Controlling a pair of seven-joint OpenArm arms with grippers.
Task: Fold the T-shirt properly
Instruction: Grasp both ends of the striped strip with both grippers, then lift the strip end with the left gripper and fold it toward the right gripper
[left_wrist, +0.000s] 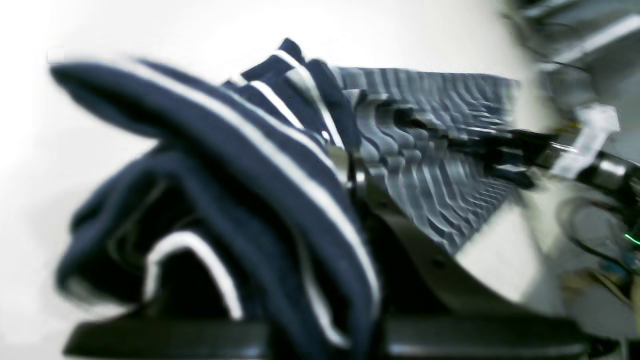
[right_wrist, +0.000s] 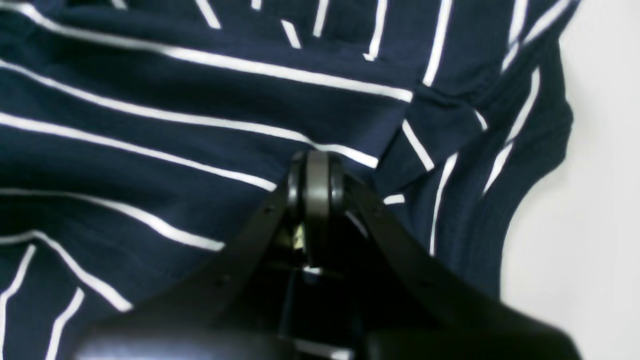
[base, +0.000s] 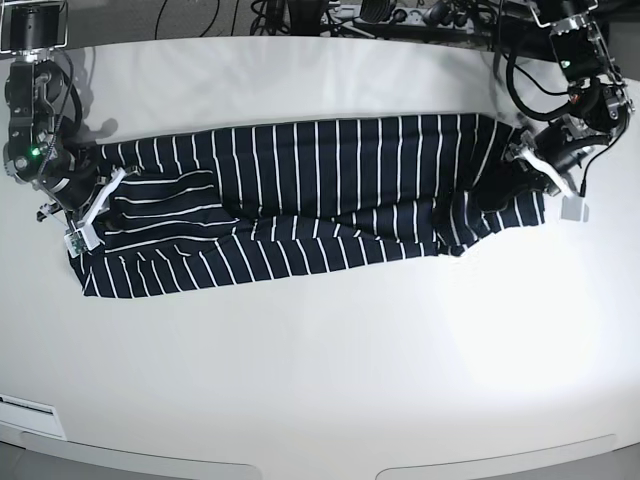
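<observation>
Lengthwise fold done, crosswise folds still to go

The T-shirt (base: 300, 195) lies as a long strip; left gripper (base: 525, 178) and right gripper (right_wrist: 315, 172) each pinch an end.

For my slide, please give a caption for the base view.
Both end effectors grip opposite ends of the striped T-shirt stretched across the white table.
</observation>
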